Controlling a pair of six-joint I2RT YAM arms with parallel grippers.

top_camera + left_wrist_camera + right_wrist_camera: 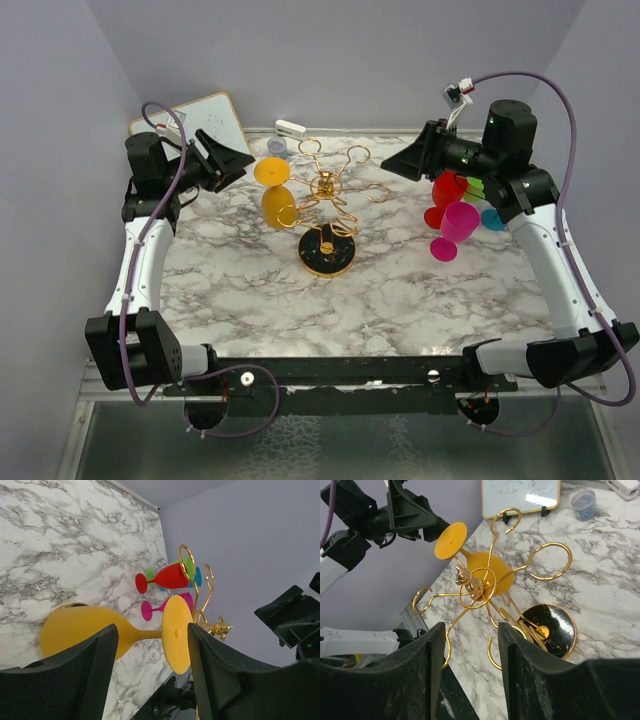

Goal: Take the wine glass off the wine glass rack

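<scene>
So the yellow wine glass (75, 627) was hanging upside down on the gold rack (328, 188), with its foot caught up in one of the looped arms on the rack's left side and the bowl pointing down toward the marble table (400, 300). The rack stood about mid-table on its round black base (560, 630) with the gold rim. The left gripper (243, 165) was up at foot height right beside the glass. Its fingers (95, 670) were spread apart and clamped on nothing. In the left wrist view the stem sat in the gap between them. I couldn't tell if the tips were actually past the foot or just short of it, and from above they looked just beside it. The right gripper (392, 165) hung on the other side of the rack, pointed at it. Its fingers (530, 670) were parted too and had nothing in them. Just to the right of that was a little cluster of glasses on the table: a red glass (447, 190), a pink glass (460, 222), a green glass (476, 187) and a blue glass (492, 218), packed close together. At the back left a small whiteboard (205, 118) leaned up, with a little blue cup (277, 148) near it.
</scene>
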